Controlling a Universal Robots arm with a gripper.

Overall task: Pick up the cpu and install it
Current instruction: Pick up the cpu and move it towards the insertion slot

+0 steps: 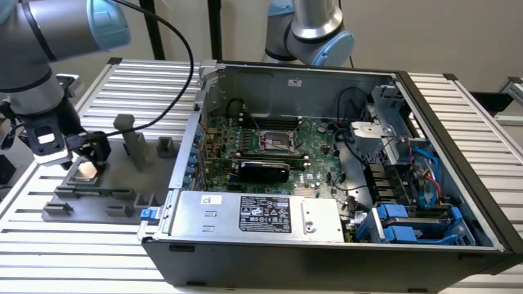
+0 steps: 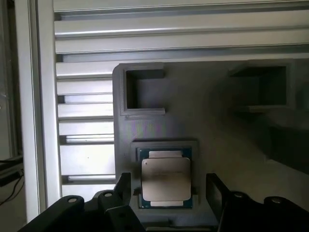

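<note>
Reaching for the cpu (image 2: 165, 180)

Pick-up is in hand: the jaws hang released and wide, straddling the cpu, which lies flat in its recess in the grey fixture (image 2: 212, 130) on the table (image 2: 87, 48), untouched. Gripping it likely calls for closing squarely on opposite edges.

A ribbed aluminium table (image 1: 466, 104) stands before a plain beige wall (image 1: 433, 37) under even indoor light; dark uprights (image 1: 214, 27), possibly stand legs, rise behind it.
</note>
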